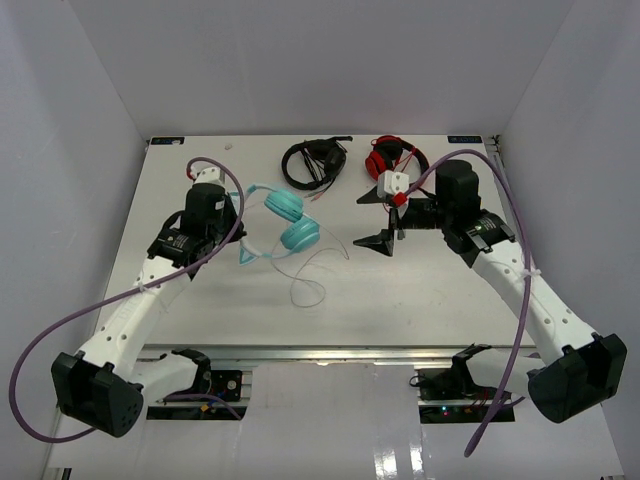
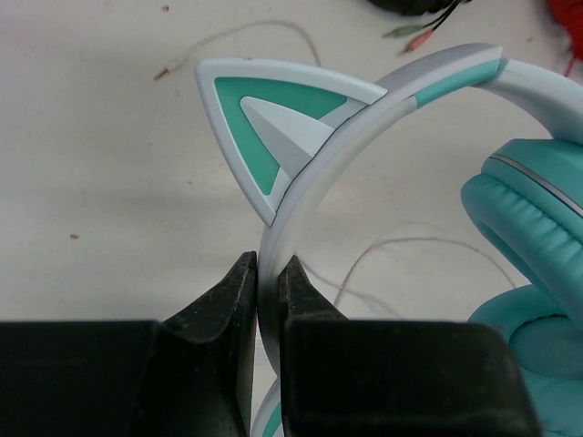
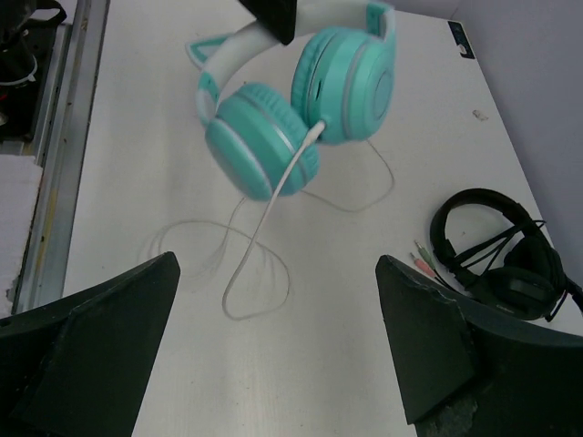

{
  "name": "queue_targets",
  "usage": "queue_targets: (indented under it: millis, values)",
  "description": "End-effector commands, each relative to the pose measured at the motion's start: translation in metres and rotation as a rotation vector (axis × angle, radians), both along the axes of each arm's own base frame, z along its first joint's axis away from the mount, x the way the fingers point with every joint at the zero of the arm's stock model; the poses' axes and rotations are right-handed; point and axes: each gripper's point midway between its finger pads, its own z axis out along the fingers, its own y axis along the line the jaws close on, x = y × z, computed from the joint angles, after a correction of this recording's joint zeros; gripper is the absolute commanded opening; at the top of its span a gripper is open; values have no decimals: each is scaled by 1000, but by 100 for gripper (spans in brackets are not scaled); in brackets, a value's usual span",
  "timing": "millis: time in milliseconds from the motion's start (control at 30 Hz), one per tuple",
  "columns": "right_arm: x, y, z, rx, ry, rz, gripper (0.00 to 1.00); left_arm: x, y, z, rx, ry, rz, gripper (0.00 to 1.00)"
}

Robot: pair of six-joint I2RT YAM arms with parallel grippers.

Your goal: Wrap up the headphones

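Note:
The teal headphones (image 1: 290,220) with cat ears and a pale headband hang in the air above the table's centre-left. Their thin white cable (image 1: 305,285) trails in loose loops toward the near side. My left gripper (image 1: 237,215) is shut on the headband; in the left wrist view the jaws (image 2: 269,282) pinch the band just below a cat ear (image 2: 273,127), with an ear cup (image 2: 537,209) to the right. My right gripper (image 1: 376,218) is wide open and empty, to the right of the ear cups. In the right wrist view the headphones (image 3: 301,100) and the cable (image 3: 264,218) lie ahead of the open gripper (image 3: 273,346).
Black headphones (image 1: 313,162) and red headphones (image 1: 393,158) lie at the back of the table, the black pair also showing in the right wrist view (image 3: 501,255) with its coloured plugs. White walls enclose the table on three sides.

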Motion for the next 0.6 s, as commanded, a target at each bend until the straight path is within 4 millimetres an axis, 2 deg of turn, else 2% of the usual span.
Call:
queue_targets:
  millis: [0, 67, 100, 133, 233, 400, 467, 567]
  values:
    - [10, 18, 8, -37, 76, -136, 95, 4, -11, -18, 40, 7, -31, 0]
    - [20, 34, 17, -37, 93, -237, 94, 3, -23, -22, 52, 12, -57, 0]
    - [21, 52, 6, -86, 106, -292, 94, 4, -28, -23, 53, 13, -60, 0]
    - [22, 63, 6, -98, 119, -339, 93, 6, -33, -23, 57, 14, -63, 0]
    - [37, 86, 4, -128, 118, -516, 90, 9, -45, -21, 51, 12, -74, 0]
    - [55, 93, -7, -162, 41, -661, 90, 6, -54, -17, 24, 2, -86, 0]
    - [60, 92, -14, -180, 11, -674, 90, 2, -54, -16, 15, 0, -91, 0]
    - [55, 97, -26, -219, 3, -616, 90, -1, -55, -18, 5, 2, -99, 0]
